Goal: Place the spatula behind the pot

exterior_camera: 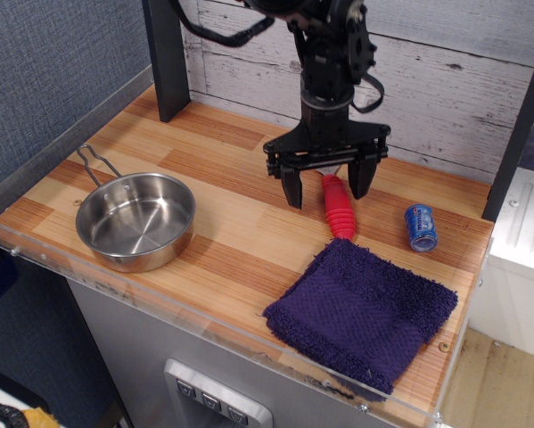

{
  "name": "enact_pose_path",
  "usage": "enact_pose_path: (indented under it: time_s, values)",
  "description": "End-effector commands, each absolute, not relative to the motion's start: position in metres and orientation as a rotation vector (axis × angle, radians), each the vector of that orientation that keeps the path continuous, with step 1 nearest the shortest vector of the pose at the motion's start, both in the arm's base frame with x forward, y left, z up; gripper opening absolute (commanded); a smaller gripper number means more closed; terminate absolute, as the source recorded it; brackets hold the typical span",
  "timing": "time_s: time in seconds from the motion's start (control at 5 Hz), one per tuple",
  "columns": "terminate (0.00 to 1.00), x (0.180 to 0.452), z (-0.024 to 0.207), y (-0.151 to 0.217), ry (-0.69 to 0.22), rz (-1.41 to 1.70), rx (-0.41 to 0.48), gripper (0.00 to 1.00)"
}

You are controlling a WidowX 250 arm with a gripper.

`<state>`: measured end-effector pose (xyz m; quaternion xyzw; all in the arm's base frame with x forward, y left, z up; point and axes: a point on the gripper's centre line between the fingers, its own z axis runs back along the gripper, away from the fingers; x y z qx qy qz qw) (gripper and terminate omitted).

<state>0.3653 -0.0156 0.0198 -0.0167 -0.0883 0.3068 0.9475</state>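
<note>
Straddling the spatula (338, 207), fingers (292, 189) spread wide, empty, blue can (420, 226) label unreadable

I can't see the spatula (338, 208) head; the gripper (325, 185) body covers it, leaving only the red handle. The arm is cut off by the top edge. Print on the blue can (420, 226) is too small for me to read.

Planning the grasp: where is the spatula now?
The spatula lies right of centre on the table, under the open tool, just behind the purple towel.
</note>
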Motion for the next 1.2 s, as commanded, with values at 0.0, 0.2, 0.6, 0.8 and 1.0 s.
enact_pose_path:
  time_s: [0.0,0.2,0.6,0.8,1.0]
  values:
    - [0.0,0.369,0.02,-0.018,-0.262,0.611,-0.071,0.0]
    - [0.0,0.367,0.018,-0.017,-0.255,0.609,-0.075,0.0]
    - [0.0,0.368,0.022,-0.019,-0.22,0.615,-0.111,0.0]
    - [0.0,0.372,0.042,-0.02,-0.233,0.665,-0.134,0.0]
    - [0.0,0.367,0.062,-0.008,-0.25,0.752,-0.155,0.0]
